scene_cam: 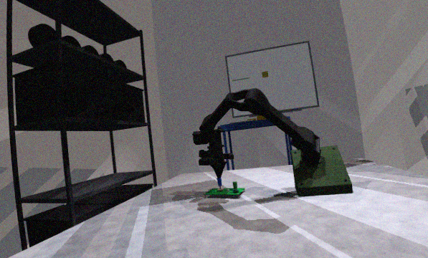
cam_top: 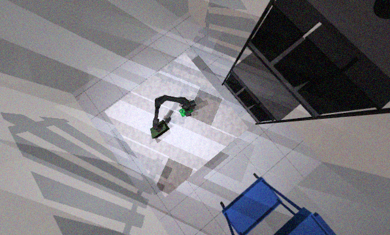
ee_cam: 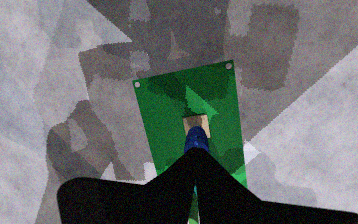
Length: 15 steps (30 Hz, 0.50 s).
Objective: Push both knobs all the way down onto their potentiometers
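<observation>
Gripper [ee_cam: 196,150], fingers closed on nothing to form one blunt tip, bears on the blue knob [ee_cam: 196,139], pressing toward its potentiometer [ee_cam: 196,123]

Look past the left edge of the table and you have a tall black rack [scene_cam: 11,107] with four shelves. Its second shelf down carries a row of dark rolls [scene_cam: 43,34], lying side by side. The shelf under them holds a big dark box [scene_cam: 77,102], and you can see another dark box on the bottom shelf. Beyond the far edge stands a blue cart [scene_cam: 251,124], and the top view shows you its flat blue tray [cam_top: 251,202]. On the back wall behind it hangs a whiteboard [scene_cam: 292,86] with a small yellow note [scene_cam: 264,74] stuck near its middle. The table [scene_cam: 343,222] itself is pale grey, crossed by light stripes and shadows.
</observation>
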### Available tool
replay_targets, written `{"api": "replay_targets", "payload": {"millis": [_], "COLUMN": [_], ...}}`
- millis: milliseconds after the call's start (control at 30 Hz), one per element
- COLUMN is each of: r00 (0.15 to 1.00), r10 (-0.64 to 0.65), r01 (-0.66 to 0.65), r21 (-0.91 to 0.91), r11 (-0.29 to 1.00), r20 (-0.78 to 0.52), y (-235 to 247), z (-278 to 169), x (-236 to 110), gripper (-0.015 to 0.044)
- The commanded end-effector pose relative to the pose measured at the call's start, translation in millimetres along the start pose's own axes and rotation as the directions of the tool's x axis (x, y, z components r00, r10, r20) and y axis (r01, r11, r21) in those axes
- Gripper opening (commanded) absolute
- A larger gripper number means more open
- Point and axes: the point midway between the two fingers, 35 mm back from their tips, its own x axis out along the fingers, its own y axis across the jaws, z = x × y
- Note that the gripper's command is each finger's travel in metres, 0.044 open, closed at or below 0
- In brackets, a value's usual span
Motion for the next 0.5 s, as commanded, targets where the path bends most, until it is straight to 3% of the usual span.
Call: {"api": "replay_targets", "payload": {"millis": [0,467], "r00": [1.0,1.0], "r10": [0.0,0.0], "r01": [0.0,0.0], "r21": [-0.005,-0.005], "r11": [1.0,1.0], "r20": [-0.003,-0.003], "y": [1.8,1.9], "z": [0.2,0.1], "x": [4.3,8.1], "gripper": [0.0,0.0]}}
